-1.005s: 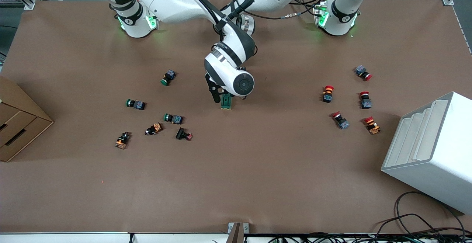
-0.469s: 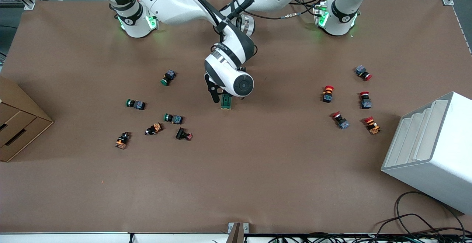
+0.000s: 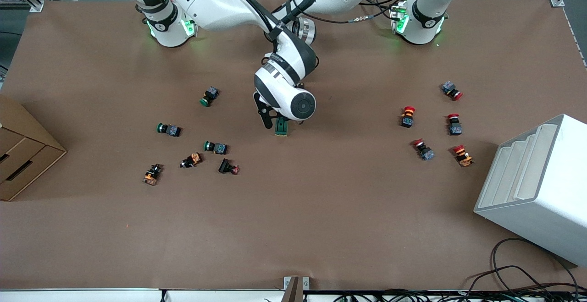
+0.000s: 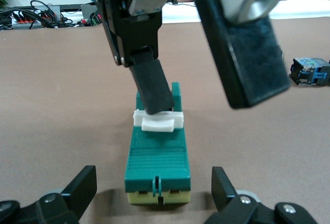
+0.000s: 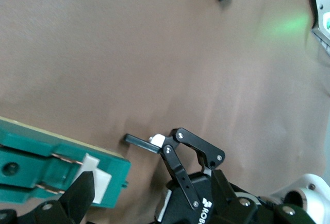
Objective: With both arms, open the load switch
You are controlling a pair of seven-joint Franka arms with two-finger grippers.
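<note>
1. Two grippers meet at the load switch [image 3: 281, 128], which lies flat on the table [image 3: 293, 210] just above the middle of the front frame. If the body is not braced, a push on the white toggle [image 4: 157, 122] would probably slide the whole block instead of flipping the toggle.
2. The left gripper [image 4: 154, 188] is spread wide, one finger on each side of the switch's cream end, and touches neither side. Closing off-centre could twist the block out from under the other finger.
3. The right gripper [image 4: 206, 100] has its fingers apart. One fingertip [image 4: 154, 92] appears to rest on the toggle, while the other hangs clear above the table. That tip sits near the toggle's edge, so it could slip off onto the ribbed green body.
4. Both grippers crowd one small part, so a large move risks finger-to-finger contact.
</note>
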